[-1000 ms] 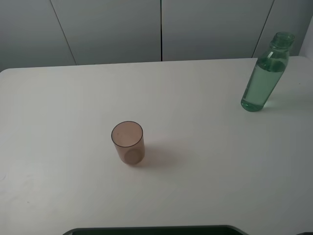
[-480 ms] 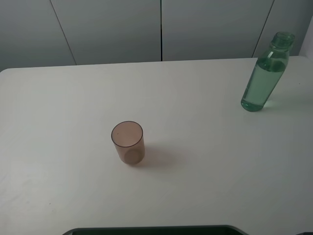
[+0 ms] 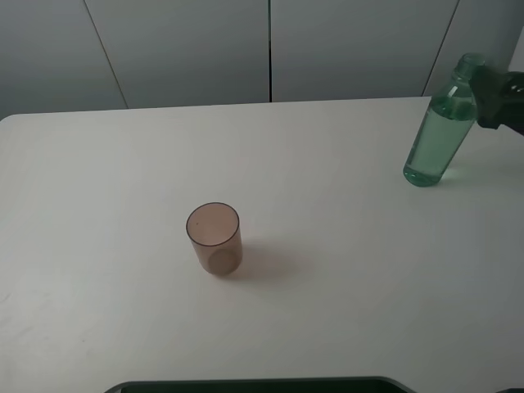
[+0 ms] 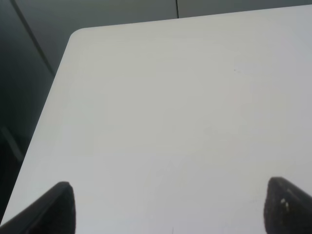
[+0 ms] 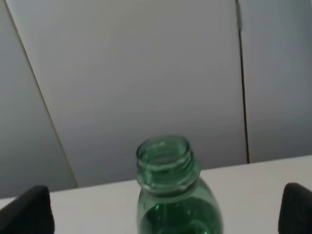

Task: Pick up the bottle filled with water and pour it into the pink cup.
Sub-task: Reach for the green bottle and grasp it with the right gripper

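The green see-through bottle (image 3: pixel 438 135) stands upright at the table's far right, holding water and without a cap. The pink cup (image 3: pixel 214 237) stands upright left of the table's middle, well apart from the bottle. My right gripper (image 3: pixel 500 101) comes in at the right edge, level with the bottle's neck and just in front of it. In the right wrist view the bottle's open neck (image 5: pixel 165 163) sits between the gripper's widely spread fingertips (image 5: pixel 28 210), which do not touch it. My left gripper (image 4: pixel 168 209) is open over bare table, and the exterior view does not show it.
The white table (image 3: pixel 344 270) has a rounded far-left corner (image 4: pixel 78 34). Grey wall panels (image 3: pixel 270 49) rise right behind its far edge. A dark edge (image 3: pixel 254 385) runs along the bottom of the exterior view.
My right gripper has come into the exterior view from the right edge, up to the bottle's neck. The bottle and cup have not moved.
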